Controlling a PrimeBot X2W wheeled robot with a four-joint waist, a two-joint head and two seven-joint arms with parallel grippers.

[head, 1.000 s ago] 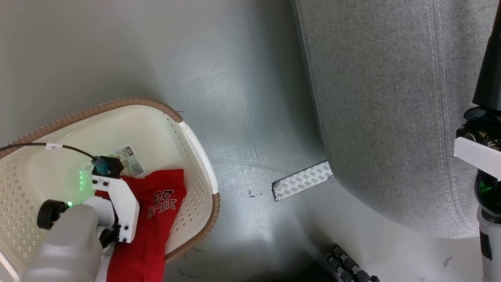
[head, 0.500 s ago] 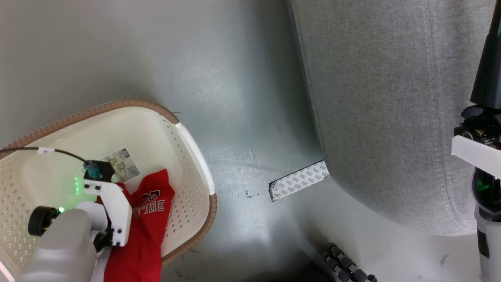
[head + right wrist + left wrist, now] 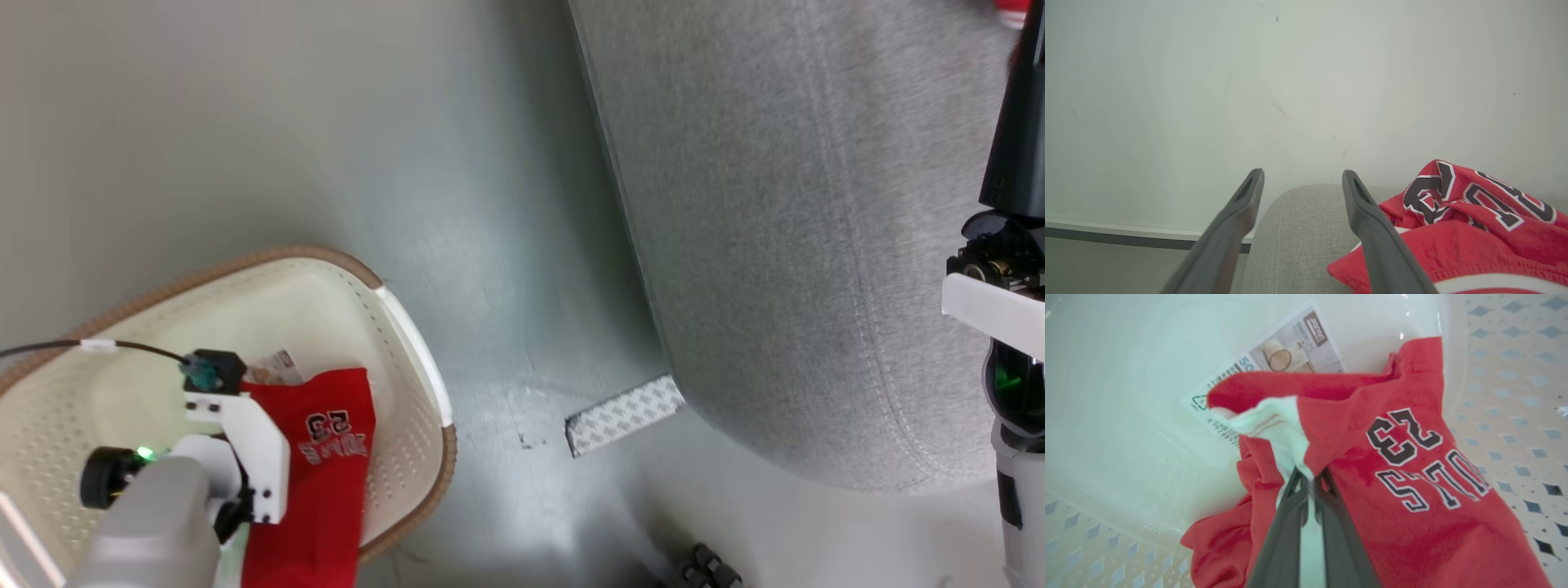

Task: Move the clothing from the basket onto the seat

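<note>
A red garment (image 3: pixel 1412 465), lettered in black and white with a 23, hangs bunched inside the basket (image 3: pixel 245 263) at the near left, partly covering a printed label (image 3: pixel 1290 347) on the basket's bottom. The left gripper (image 3: pixel 1311 475) is clenched on the garment's white trim. To the right, across grey floor (image 3: pixel 490 245), stands the seat (image 3: pixel 775 245), where a second red garment (image 3: pixel 1453 237) lies crumpled. The right gripper (image 3: pixel 1302 172) hovers over the seat, fingers spread, holding nothing.
</note>
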